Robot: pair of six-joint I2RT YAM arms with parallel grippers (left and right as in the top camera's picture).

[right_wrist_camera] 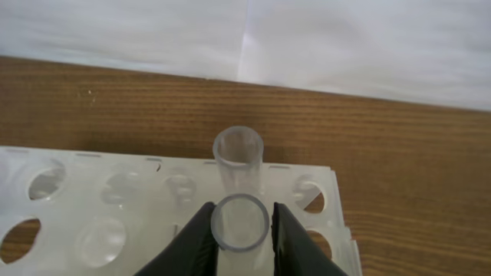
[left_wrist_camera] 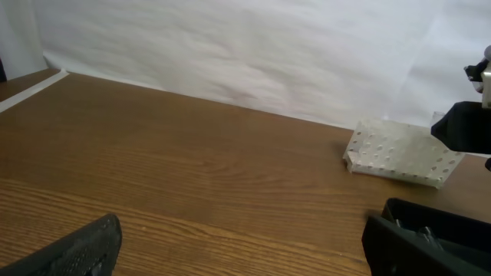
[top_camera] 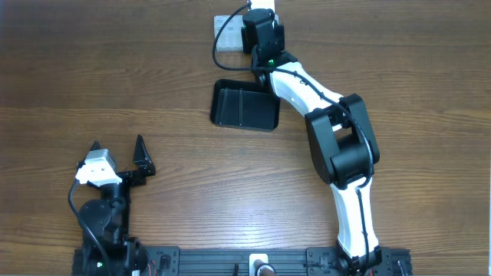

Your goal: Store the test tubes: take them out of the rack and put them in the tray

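Note:
The white test tube rack (top_camera: 229, 32) lies at the far edge of the table, with the right arm (top_camera: 295, 80) stretched out over it. In the right wrist view my right gripper (right_wrist_camera: 240, 230) is closing on the rim of a clear test tube (right_wrist_camera: 240, 221) that stands in the rack (right_wrist_camera: 92, 199). A second clear tube (right_wrist_camera: 238, 149) stands upright just behind it. The black tray (top_camera: 245, 105) sits on the near side of the rack. My left gripper (top_camera: 116, 143) rests open and holds nothing at the near left of the table, far from both.
The left wrist view looks across bare brown wood to the rack (left_wrist_camera: 403, 151) and the tray (left_wrist_camera: 441, 226), with a black part of the right arm (left_wrist_camera: 464, 126) above them. A white backdrop stands behind the table's far edge.

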